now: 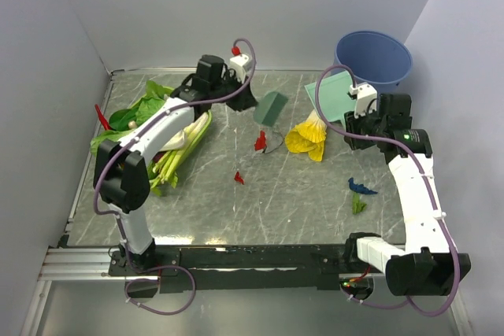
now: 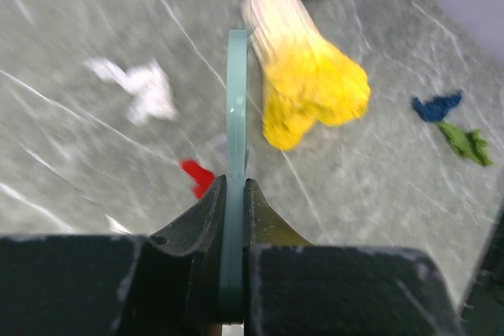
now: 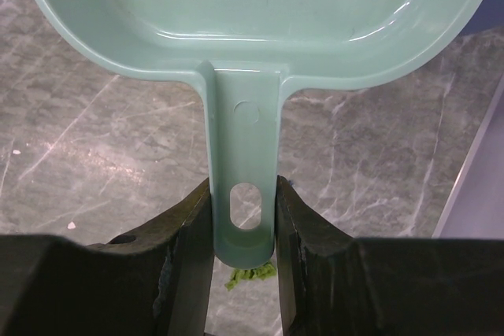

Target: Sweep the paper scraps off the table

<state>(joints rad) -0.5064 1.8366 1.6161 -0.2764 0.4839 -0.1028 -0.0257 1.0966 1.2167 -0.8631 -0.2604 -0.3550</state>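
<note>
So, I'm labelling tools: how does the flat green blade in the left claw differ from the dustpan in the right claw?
The blade is a thin flat slab, edge-on in the left wrist view; the dustpan is a wide shallow tray with a slotted handle. The blade is near a red scrap; the dustpan is farther right, beside the blue bucket. Both are green, clamped in the left claw and right claw.

You had soft, even light with only faint shadows on the table. Your left wrist view was smeared with blur around the yellow vegetable; the dustpan showed small glossy highlights.
</note>
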